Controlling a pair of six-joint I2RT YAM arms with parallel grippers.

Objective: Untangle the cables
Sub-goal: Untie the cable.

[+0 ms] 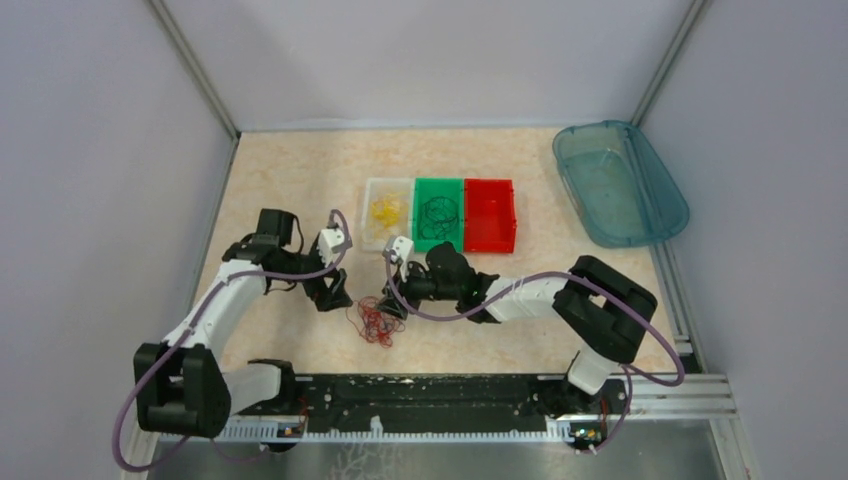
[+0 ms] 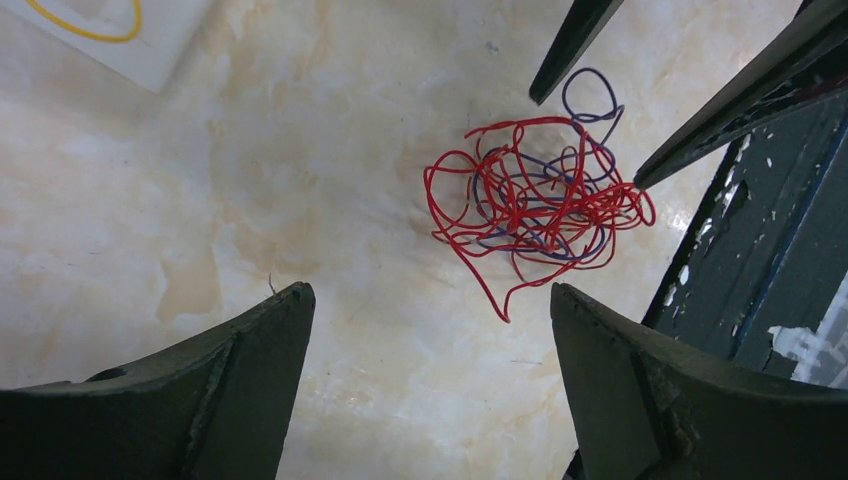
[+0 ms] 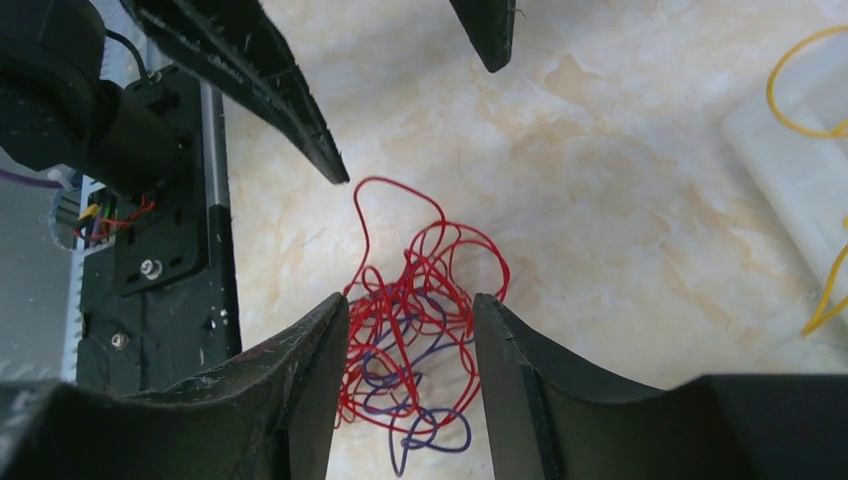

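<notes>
The tangle of thin red and dark purple wires [image 3: 415,330] lies near the marbled beige table's [image 1: 290,180] near edge. My right gripper [image 3: 410,300] straddles it, jaws half apart, nothing pinched. The left gripper [image 2: 430,290] hangs wide open beside it. I'd pinch only the outlying red loop [image 3: 375,180], then draw it out slowly.

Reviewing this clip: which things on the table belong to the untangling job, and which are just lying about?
Part of the job: tangled bunch of thin red and purple wires; thin yellow wires in the clear plastic bin; thin dark wires in the green plastic bin; probably the red plastic bin.
Lying about: translucent teal plastic tub, far right corner.
</notes>
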